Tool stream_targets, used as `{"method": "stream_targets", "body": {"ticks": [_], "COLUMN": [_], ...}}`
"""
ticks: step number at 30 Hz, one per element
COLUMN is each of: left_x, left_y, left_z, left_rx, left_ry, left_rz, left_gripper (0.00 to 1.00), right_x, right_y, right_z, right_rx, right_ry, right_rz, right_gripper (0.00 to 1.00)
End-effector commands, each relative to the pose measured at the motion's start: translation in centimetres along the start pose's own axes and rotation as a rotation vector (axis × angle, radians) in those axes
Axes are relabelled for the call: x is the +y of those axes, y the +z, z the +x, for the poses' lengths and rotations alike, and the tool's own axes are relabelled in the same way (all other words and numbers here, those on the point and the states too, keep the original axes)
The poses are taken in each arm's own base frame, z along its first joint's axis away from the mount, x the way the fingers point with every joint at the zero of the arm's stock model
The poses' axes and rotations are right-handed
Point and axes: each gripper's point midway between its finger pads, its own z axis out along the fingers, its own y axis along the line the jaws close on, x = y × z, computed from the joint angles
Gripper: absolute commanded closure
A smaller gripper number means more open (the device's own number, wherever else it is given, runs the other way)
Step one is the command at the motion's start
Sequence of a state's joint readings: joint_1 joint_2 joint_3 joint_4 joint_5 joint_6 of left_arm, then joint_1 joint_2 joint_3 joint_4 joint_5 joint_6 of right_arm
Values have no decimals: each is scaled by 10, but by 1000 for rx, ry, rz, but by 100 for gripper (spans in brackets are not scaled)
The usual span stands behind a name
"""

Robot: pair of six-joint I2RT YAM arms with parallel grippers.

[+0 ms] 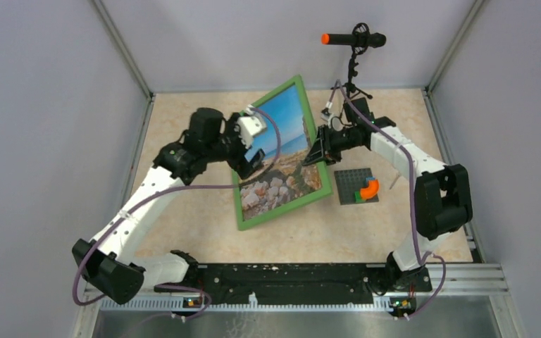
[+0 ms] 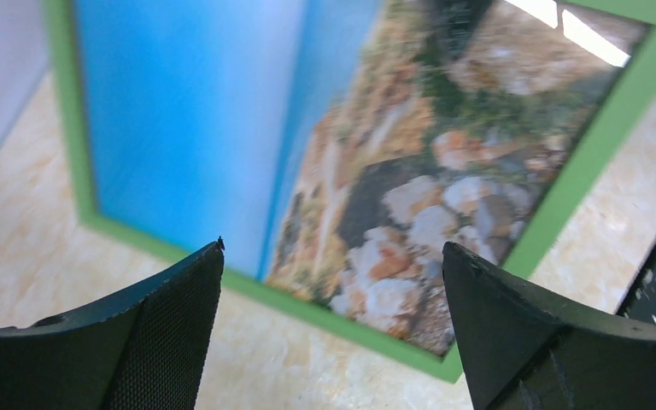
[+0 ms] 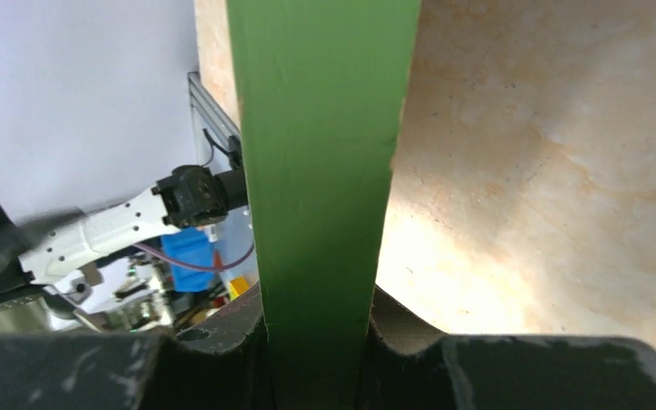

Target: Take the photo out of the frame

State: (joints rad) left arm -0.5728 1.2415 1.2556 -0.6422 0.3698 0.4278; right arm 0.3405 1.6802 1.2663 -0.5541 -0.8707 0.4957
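Right gripper (image 3: 314, 342) tight on frame's (image 3: 320, 128) green edge, left gripper (image 2: 333, 248) wide open by photo (image 2: 393, 171), brick plate (image 1: 352, 184) beside on desk (image 1: 197, 218), telescope (image 1: 356, 39) behind.

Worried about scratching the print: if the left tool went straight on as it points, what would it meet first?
Probably the photo, at its rocky lower part, just inside the frame and its green border; depth is unclear.

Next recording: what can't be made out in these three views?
Back of the frame: turned away from top and left wrist views, fastenings unseen.
The photo: in the right wrist view, blocked by the frame's green edge.
Frame's far end: left wrist view, cut off at the picture's top.
Bricks on the grey plate: top view, too small to detail.
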Motion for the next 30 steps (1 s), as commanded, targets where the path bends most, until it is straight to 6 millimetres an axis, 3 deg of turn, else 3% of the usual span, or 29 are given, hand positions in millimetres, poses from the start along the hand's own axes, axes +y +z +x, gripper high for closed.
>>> {"method": "stream_targets", "body": {"ticks": [1, 6, 11, 15, 20, 27, 30], "left_x": [44, 90, 116, 129, 144, 178, 201], "left_y": [-52, -78, -100, -113, -125, -149, -168], "left_z": [-18, 2, 19, 25, 33, 46, 46], "left_rx": [-77, -30, -68, -98, -119, -120, -132], "left_ry": [-168, -388, -604, -670, -738, -796, -801], "left_rz": [-210, -392, -415, -434, -487, -586, -648], "left_gripper": [1, 1, 1, 1, 1, 1, 1], "right_x": [44, 66, 93, 113, 135, 168, 188], "right_y": [-46, -74, -99, -115, -121, -104, -99], "right_z": [-33, -55, -71, -80, -82, -75, -75], "right_rx": [-119, -148, -208, -277, -346, -387, -439], "right_ry": [-401, -550, -714, -834, -1016, -1279, -1359], "right_rz": [96, 189, 269, 325, 419, 618, 676], "right_gripper": [100, 100, 100, 100, 100, 100, 100]}}
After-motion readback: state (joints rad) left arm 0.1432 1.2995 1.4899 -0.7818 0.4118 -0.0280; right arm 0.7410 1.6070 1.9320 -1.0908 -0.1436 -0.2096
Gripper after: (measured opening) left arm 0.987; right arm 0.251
